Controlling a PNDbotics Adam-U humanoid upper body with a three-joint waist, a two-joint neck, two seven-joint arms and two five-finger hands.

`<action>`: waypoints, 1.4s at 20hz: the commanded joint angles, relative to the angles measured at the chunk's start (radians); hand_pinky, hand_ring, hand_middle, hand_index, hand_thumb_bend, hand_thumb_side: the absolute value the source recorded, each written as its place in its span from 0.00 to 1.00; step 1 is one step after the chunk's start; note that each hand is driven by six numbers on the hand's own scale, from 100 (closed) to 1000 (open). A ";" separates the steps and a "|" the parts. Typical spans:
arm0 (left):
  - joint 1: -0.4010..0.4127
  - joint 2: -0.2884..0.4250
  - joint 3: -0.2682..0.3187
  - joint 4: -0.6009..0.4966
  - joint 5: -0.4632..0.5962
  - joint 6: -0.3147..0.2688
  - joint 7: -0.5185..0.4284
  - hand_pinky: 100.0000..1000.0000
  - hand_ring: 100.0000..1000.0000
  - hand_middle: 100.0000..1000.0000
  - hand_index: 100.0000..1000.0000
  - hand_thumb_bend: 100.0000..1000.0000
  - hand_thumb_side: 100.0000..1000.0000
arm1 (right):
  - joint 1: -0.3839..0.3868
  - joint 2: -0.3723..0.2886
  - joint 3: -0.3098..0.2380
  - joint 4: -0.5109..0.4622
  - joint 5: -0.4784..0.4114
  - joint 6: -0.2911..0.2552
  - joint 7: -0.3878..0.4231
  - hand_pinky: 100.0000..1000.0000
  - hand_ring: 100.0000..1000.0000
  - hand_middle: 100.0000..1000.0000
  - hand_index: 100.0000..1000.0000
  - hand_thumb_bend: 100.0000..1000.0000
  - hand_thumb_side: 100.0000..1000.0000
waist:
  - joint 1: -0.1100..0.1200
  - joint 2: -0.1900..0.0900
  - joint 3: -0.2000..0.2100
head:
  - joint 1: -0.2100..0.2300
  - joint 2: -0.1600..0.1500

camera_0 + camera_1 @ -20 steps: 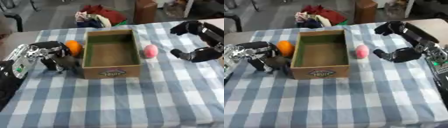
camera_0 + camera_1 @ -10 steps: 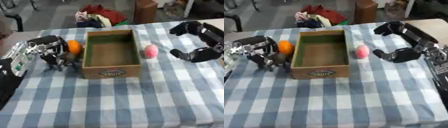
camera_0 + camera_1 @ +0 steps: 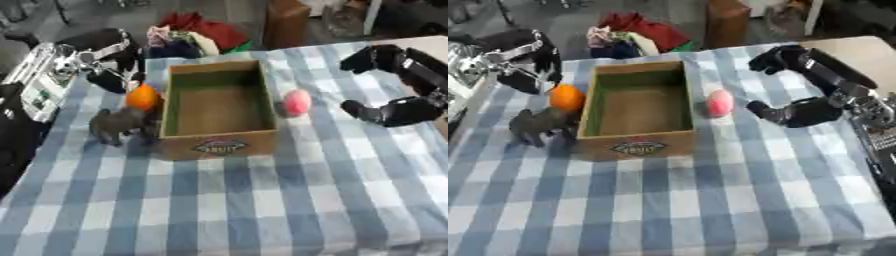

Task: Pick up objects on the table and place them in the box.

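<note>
Open brown cardboard box [image 3: 219, 107] on the checked worktop [image 3: 262, 200], nothing visible inside. Orange ball [image 3: 141, 97] and grey animal figure [image 3: 118, 124] at its left wall; pink egg-shaped object [image 3: 718, 103] at its right. Left hand [image 3: 109, 52], fingers curled, holds nothing; right hand [image 3: 794, 85] spread open.

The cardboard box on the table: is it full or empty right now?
Empty. The box shows only its bare floor; the orange ball, grey toy animal and pink egg all sit outside it on the tablecloth.
</note>
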 commanded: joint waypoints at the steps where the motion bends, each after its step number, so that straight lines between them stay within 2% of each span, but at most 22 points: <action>1: 0.006 0.045 0.020 0.010 -0.023 0.017 -0.056 0.69 0.67 0.69 0.80 0.38 0.00 | -0.014 -0.013 -0.006 -0.005 0.002 0.000 0.001 0.78 0.79 0.70 0.79 0.30 0.18 | -0.003 -0.015 0.007 | -0.005 0.005; 4: 0.029 0.049 0.023 0.041 -0.035 0.031 -0.079 0.69 0.68 0.71 0.80 0.39 0.00 | -0.012 -0.012 -0.007 -0.004 0.003 -0.001 0.000 0.78 0.79 0.70 0.79 0.30 0.18 | -0.003 -0.015 0.011 | -0.008 0.005; 5: 0.037 0.046 0.023 0.057 -0.037 0.036 -0.084 0.69 0.69 0.72 0.81 0.43 0.00 | -0.012 -0.012 -0.007 -0.004 0.003 -0.001 0.001 0.78 0.79 0.70 0.79 0.30 0.18 | -0.004 -0.015 0.012 | -0.008 0.005; 6: 0.043 0.042 0.024 0.072 -0.040 0.040 -0.085 0.70 0.69 0.72 0.81 0.39 0.00 | -0.012 -0.011 -0.006 -0.003 0.003 -0.001 0.001 0.78 0.79 0.70 0.79 0.30 0.18 | -0.006 -0.014 0.012 | -0.009 0.005; 12: 0.054 0.003 0.023 0.157 -0.064 0.057 -0.062 0.68 0.67 0.70 0.80 0.37 0.00 | -0.015 -0.009 -0.007 -0.003 0.003 -0.002 0.000 0.78 0.79 0.70 0.79 0.30 0.18 | -0.012 -0.007 0.006 | -0.005 0.005; 15: 0.049 -0.013 0.022 0.192 -0.086 0.057 -0.044 0.65 0.60 0.63 0.76 0.30 0.00 | -0.016 -0.008 -0.007 -0.002 0.003 -0.003 0.001 0.78 0.79 0.70 0.79 0.30 0.18 | -0.013 -0.004 0.004 | -0.004 0.005; 16: 0.047 -0.017 0.021 0.200 -0.095 0.057 -0.034 0.62 0.55 0.56 0.72 0.21 0.00 | -0.017 -0.007 -0.007 -0.002 0.003 -0.002 0.001 0.78 0.79 0.70 0.79 0.30 0.18 | -0.013 -0.003 0.003 | -0.004 0.005; 17: 0.045 -0.020 0.022 0.204 -0.103 0.057 -0.020 0.60 0.52 0.52 0.69 0.17 0.00 | -0.017 -0.007 -0.007 -0.002 0.003 -0.002 0.001 0.78 0.79 0.70 0.79 0.30 0.18 | -0.014 -0.002 0.003 | -0.004 0.005; 18: 0.044 -0.023 0.023 0.206 -0.110 0.056 -0.003 0.58 0.46 0.45 0.63 0.09 0.00 | -0.018 -0.006 -0.007 -0.002 0.003 -0.002 0.001 0.78 0.79 0.70 0.79 0.30 0.19 | -0.014 -0.002 0.003 | -0.004 0.005; 21: 0.042 -0.025 0.034 0.181 -0.109 0.052 0.057 0.55 0.39 0.37 0.55 0.04 0.00 | -0.017 -0.006 -0.007 0.000 0.003 -0.002 0.001 0.78 0.79 0.70 0.79 0.30 0.19 | -0.014 -0.001 0.003 | -0.005 0.005; 28: -0.016 -0.020 0.049 0.018 -0.030 0.059 0.097 0.56 0.38 0.35 0.54 0.09 0.00 | -0.021 -0.002 -0.002 0.003 0.004 -0.004 0.006 0.78 0.79 0.70 0.79 0.30 0.19 | -0.014 -0.005 0.003 | -0.001 0.005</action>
